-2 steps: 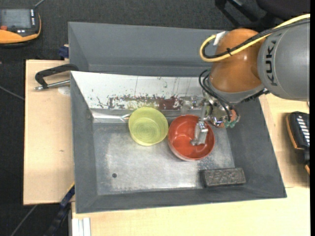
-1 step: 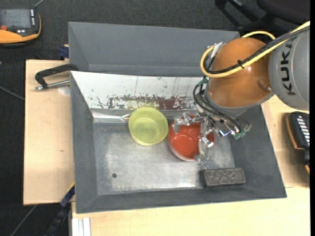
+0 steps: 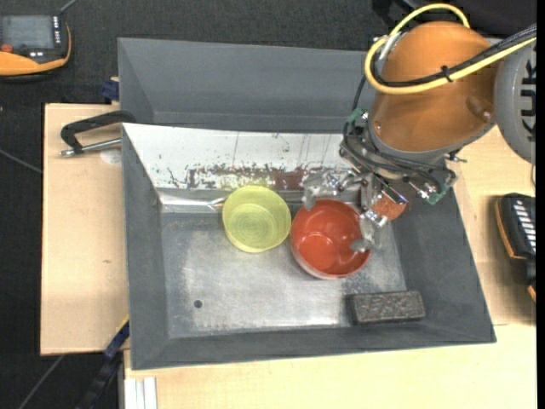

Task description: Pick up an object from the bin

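Inside grey bin (image 3: 145, 254), 3 things: yellow cup (image 3: 255, 218), red bowl (image 3: 324, 244) beside it, dark block (image 3: 387, 306). Fingers (image 3: 370, 228) parted over bowl's right rim.

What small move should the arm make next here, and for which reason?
Probably lower the pincer a little, straight down. It hangs at the right rim of the red bowl, the nearest thing to it; the yellow-green cup and the dark block lie farther off.
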Motion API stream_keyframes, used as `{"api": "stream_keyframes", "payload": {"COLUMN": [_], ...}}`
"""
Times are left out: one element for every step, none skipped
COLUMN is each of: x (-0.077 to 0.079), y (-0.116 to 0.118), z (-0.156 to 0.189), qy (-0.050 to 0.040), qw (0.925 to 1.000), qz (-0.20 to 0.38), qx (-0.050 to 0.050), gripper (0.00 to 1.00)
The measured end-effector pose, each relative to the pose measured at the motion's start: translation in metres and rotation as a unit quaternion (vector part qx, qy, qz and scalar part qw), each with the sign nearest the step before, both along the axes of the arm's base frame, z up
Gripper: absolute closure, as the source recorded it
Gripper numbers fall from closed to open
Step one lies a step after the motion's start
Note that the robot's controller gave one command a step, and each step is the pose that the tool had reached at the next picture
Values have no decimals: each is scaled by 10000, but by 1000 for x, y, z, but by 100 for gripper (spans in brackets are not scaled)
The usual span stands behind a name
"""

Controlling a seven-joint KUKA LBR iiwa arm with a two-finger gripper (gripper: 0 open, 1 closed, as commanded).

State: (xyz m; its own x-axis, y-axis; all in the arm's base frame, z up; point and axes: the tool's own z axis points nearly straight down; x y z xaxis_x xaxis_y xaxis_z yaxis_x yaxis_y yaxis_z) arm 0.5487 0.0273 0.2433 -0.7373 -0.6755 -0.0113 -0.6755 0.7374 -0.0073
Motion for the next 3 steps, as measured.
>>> {"api": "stream_keyframes", "payload": {"x": [-4,-2,41], "y": [13,13,11], "z": [-140,-137,2], "qy": [20,-18,-95], "qw": [9950,9949,9960], "qz": [-1002,-1004,-884], "qx": [21,26,46], "gripper": [0,100,100]}}
